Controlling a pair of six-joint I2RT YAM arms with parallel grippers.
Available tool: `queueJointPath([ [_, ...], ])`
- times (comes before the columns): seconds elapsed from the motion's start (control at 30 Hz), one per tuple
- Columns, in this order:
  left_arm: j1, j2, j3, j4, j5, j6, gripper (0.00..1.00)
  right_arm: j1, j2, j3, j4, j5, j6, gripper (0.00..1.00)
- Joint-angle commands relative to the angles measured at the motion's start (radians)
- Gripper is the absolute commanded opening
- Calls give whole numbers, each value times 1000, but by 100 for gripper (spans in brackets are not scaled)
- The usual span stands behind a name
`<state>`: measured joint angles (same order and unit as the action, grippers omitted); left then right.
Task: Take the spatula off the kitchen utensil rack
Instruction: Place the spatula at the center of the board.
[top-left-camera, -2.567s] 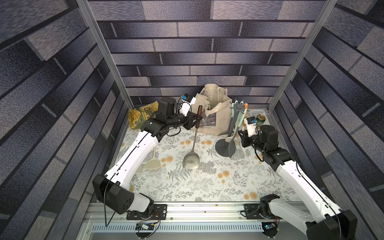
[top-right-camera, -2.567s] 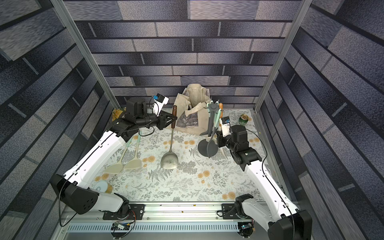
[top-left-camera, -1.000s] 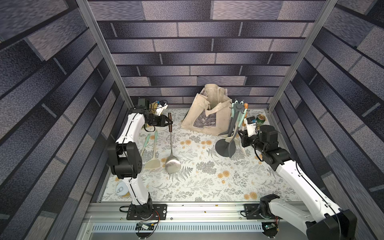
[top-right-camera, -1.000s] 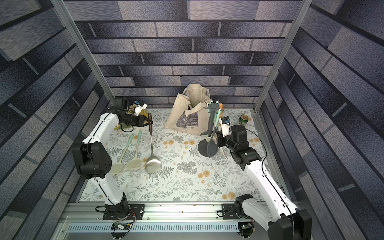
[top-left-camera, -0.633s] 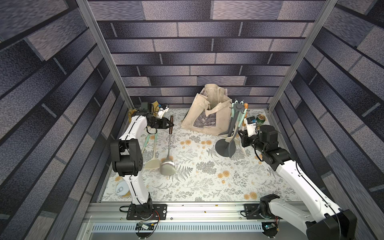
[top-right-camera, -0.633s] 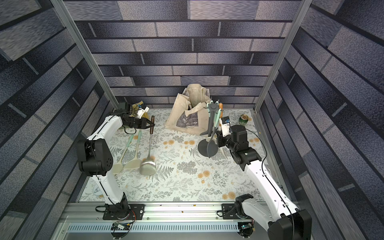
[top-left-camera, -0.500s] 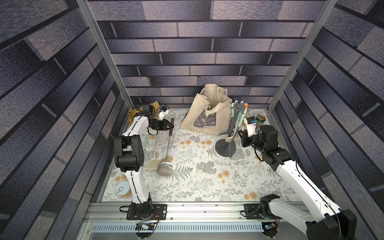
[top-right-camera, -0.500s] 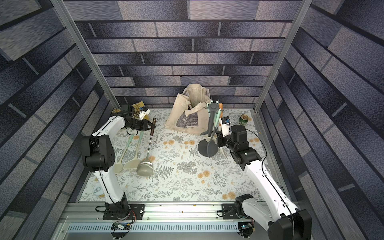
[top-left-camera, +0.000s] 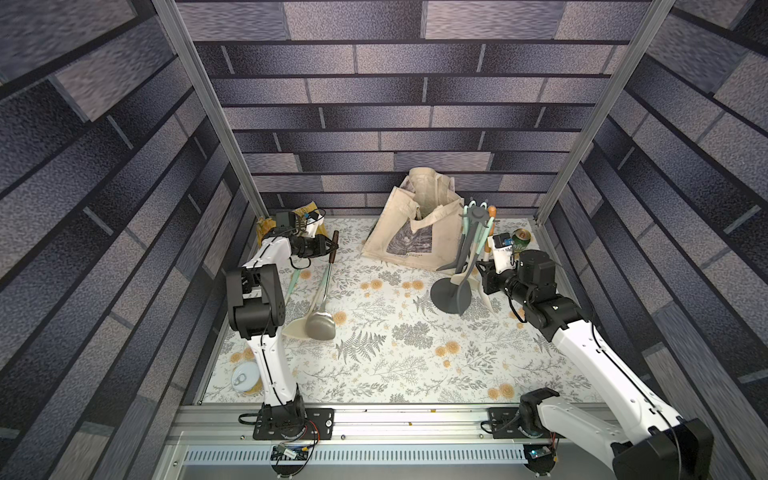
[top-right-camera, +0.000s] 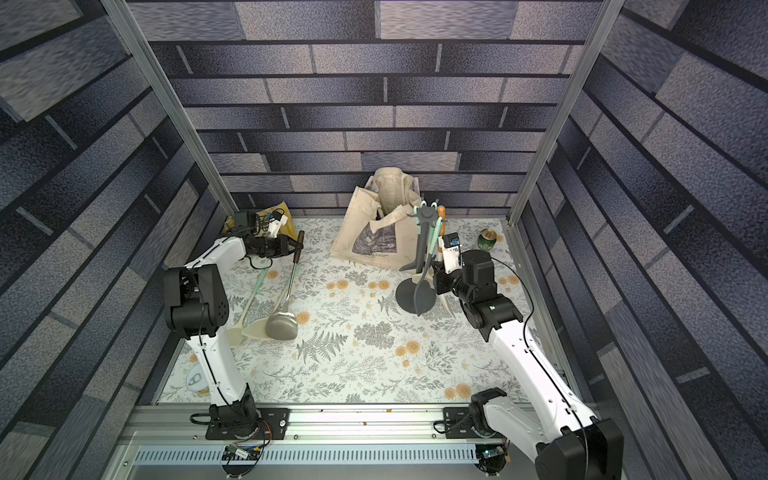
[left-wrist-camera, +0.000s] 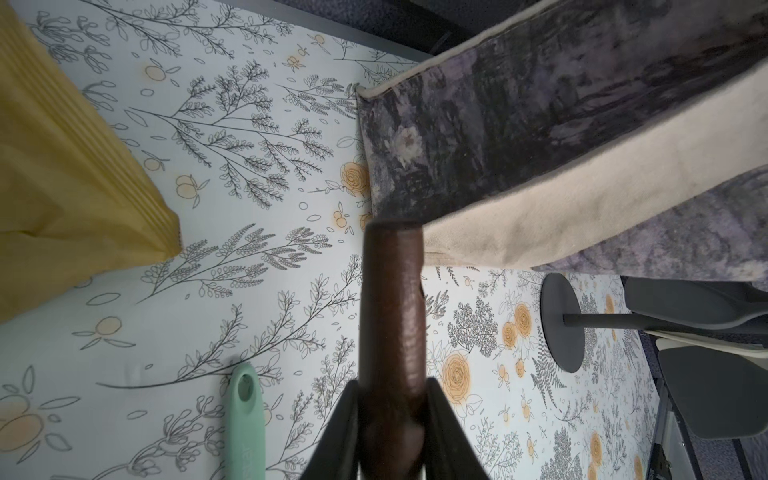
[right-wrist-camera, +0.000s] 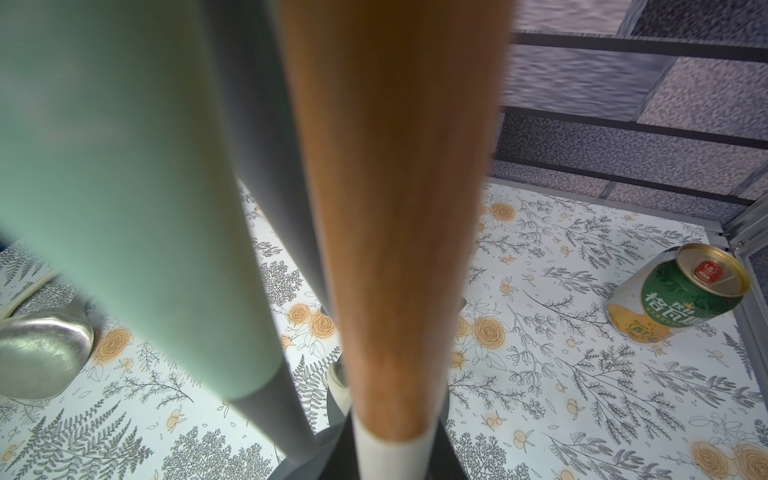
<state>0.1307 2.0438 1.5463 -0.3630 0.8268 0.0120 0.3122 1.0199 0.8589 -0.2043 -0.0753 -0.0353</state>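
The spatula, metal with a dark brown handle (left-wrist-camera: 392, 299), is off the kitchen utensil rack. My left gripper (left-wrist-camera: 392, 386) is shut on the handle near the back left corner (top-left-camera: 332, 245) (top-right-camera: 300, 245). It slants down to its metal head (top-left-camera: 320, 326) (top-right-camera: 281, 325), low by the table against a cream utensil. The rack's dark grey base (top-left-camera: 451, 297) (top-right-camera: 415, 297) (left-wrist-camera: 561, 320) stands at the right, with grey and mint-handled utensils hanging from it. My right gripper (top-left-camera: 486, 274) (right-wrist-camera: 392, 428) is shut on the white neck of an orange wooden-handled utensil (right-wrist-camera: 399, 208) hanging there.
Cream utensils with mint handles (top-left-camera: 293, 286) (left-wrist-camera: 245, 415) lie on the table by the left arm. A canvas tote bag (top-left-camera: 415, 232) slumps at the back, a yellow packet (top-left-camera: 270, 222) sits back left, a green can (top-left-camera: 520, 239) back right, and a tin (top-left-camera: 245, 378) front left.
My left arm has swung from beside the tote bag to the back left with the spatula, and its head has come down next to the cream utensils. The right arm has not moved.
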Motion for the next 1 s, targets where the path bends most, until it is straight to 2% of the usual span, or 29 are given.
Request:
queueJointPath([
  [0.0,-11,10,-36,93,6,-40,0,2,16,-21,-64,2,-2,10],
  [0.27,-62,38,-27,86,8,-79,5,2,23,-21,-58,-3,-1,10],
  [0.43,-83,81,49,-20,-37,-62,9,2,23,-23,-53,-2,-1,10],
  [0.6,-93,151,133,-165,-65,-66,6,1,17,-27,-53,4,-3,10],
  [0.97,-121,147,138,-274,-184,-99,9,2,20,-25,-50,-2,-5,10],
])
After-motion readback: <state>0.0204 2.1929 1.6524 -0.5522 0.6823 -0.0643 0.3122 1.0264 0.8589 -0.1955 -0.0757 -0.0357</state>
